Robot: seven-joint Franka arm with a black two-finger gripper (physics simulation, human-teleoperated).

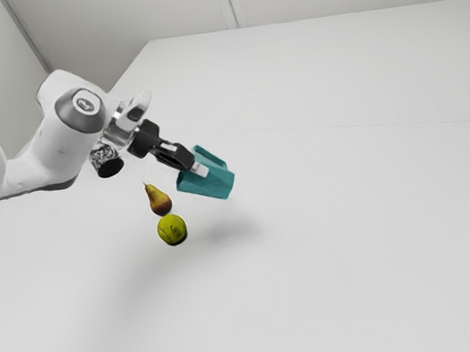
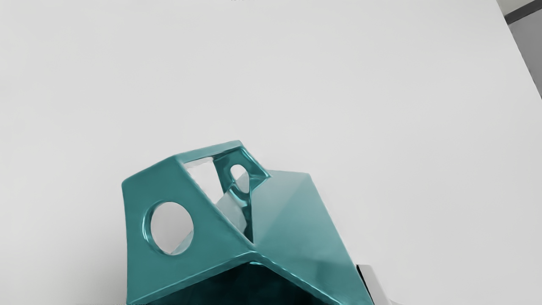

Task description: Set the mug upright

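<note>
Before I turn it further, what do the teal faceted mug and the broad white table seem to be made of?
The teal faceted mug looks like glazed ceramic, glossy: bright highlights trace its rim and handle edges. Hard plastic could look the same.
The broad white table looks painted or laminated, matte: soft shadow, no sharp reflections. I can't tell what lies underneath.

The exterior view looks from the side of the arm (image 1: pixel 42 155), standing well back and above the table (image 1: pixel 354 256), facing down and across it as far as the wall (image 1: pixel 140 13). The wrist view rides on the gripper (image 1: pixel 197 167), very near the mug (image 1: pixel 213 181), and faces out past it onto the white tabletop and over one edge. The two views share the mug, a fingertip (image 2: pixel 372 284) beside it and part of the tabletop.
</note>
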